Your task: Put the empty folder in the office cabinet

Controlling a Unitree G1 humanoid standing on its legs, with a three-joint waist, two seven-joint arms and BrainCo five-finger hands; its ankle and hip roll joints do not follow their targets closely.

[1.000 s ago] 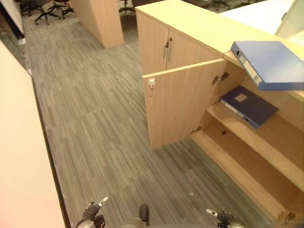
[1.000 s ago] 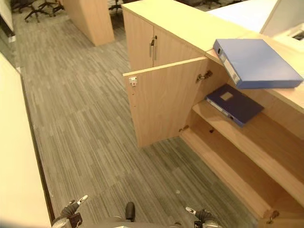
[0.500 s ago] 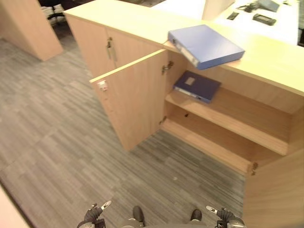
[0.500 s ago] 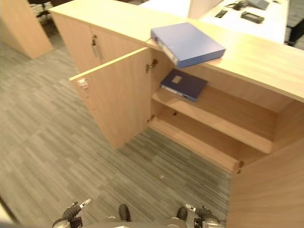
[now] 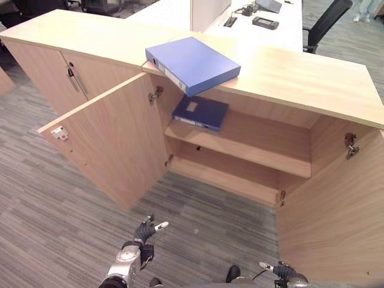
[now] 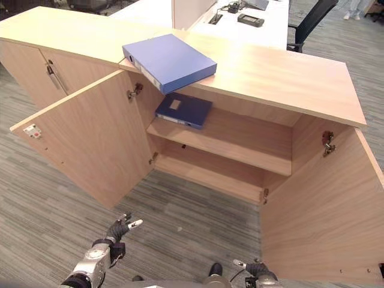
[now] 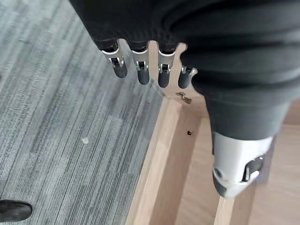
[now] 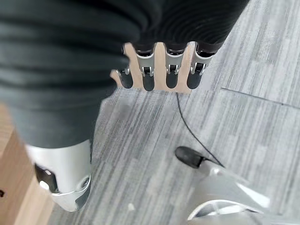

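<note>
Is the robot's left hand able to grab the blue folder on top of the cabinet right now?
Probably not yet. The left hand hangs low over the carpet, open and holding nothing, while the blue folder lies up on the cabinet top, well away. Nothing blocks the way; the arm just needs raising.

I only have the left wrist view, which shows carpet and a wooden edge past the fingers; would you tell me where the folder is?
Observer: A blue folder lies flat on the cabinet top, one corner overhanging the front edge.
Operator: Thank you. Is the cabinet open?
Observer: Yes, the left door and the right door both stand wide open.
Operator: Is there anything inside?
Observer: A darker folder lies at the left end of the upper shelf; the rest of that shelf is bare.
</note>
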